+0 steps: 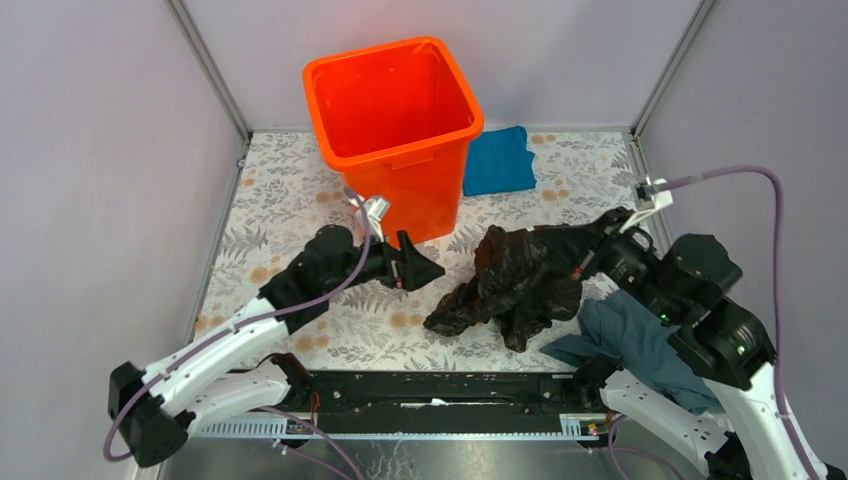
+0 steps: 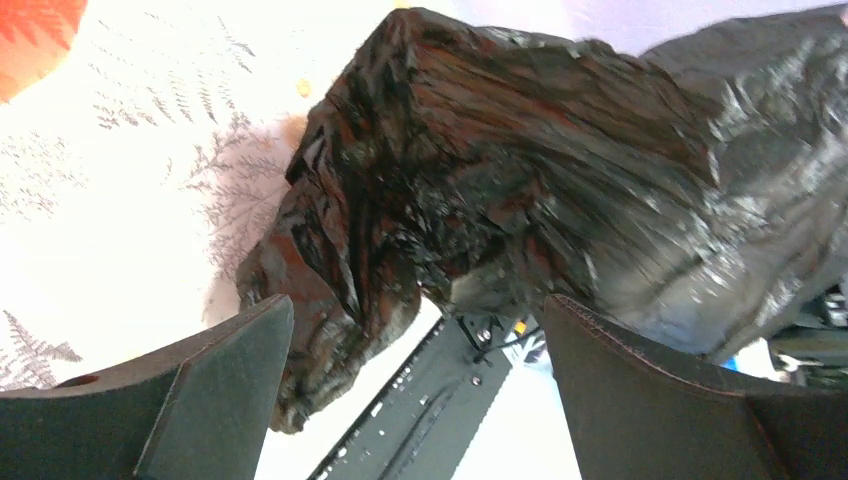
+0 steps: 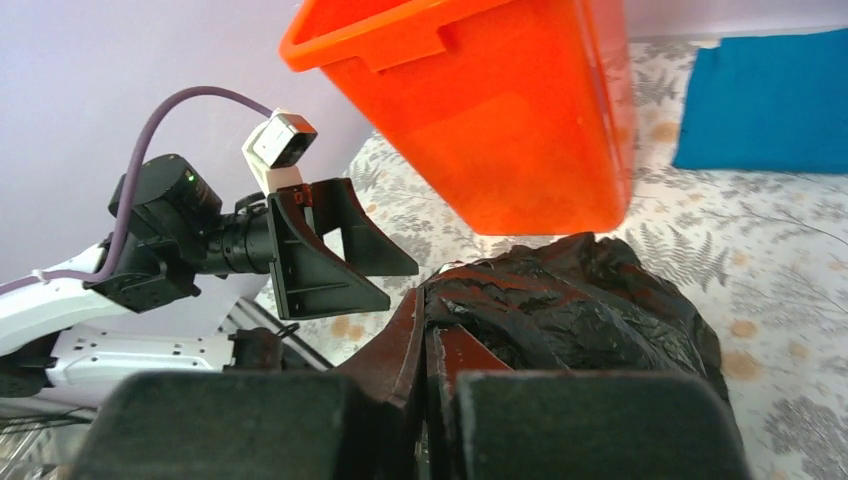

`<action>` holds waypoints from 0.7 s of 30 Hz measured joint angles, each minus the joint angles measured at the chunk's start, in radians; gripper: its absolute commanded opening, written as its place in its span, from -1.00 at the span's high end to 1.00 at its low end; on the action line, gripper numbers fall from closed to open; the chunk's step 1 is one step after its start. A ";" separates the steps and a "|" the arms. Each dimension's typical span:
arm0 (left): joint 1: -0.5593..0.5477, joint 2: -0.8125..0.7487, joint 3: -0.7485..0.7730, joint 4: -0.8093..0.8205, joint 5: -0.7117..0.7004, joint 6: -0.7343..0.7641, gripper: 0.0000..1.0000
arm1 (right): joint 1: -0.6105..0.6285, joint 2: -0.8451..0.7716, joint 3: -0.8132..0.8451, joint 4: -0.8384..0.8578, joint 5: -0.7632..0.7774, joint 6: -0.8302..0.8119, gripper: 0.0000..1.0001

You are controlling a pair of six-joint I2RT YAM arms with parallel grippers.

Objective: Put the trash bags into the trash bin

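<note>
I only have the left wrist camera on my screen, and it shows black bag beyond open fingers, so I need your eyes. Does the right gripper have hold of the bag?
Observer: Yes. The right wrist view shows the right gripper shut on a fold of the trash bag.
Operator: Where is the bin from my left gripper?
Observer: From above, the trash bin stands upright on the table, just beyond the left gripper.
Operator: Anything inside it?
Observer: No bag. The top view shows bare orange inside, and the whole bag sits outside the bin, to the right of the left gripper.
</note>
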State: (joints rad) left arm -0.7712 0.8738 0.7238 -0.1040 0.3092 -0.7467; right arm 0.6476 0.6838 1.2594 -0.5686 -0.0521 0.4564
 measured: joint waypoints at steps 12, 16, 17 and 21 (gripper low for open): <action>-0.251 0.275 0.226 0.040 -0.365 0.232 -0.98 | 0.000 -0.075 -0.051 -0.103 0.122 0.029 1.00; -0.249 0.433 0.352 0.074 -0.418 0.273 -0.98 | 0.000 -0.093 -0.075 -0.107 0.123 0.022 1.00; -0.249 0.465 0.367 0.079 -0.430 0.282 -0.98 | 0.000 -0.098 -0.080 -0.113 0.123 0.017 1.00; -0.249 0.579 0.433 0.076 -0.489 0.322 -0.98 | 0.000 -0.105 -0.086 -0.133 0.119 -0.002 1.00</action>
State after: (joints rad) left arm -1.0203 1.4532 1.1568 -0.0277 -0.1802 -0.4252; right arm 0.6476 0.5793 1.1736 -0.7013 0.0666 0.4541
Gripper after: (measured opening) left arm 0.989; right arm 0.011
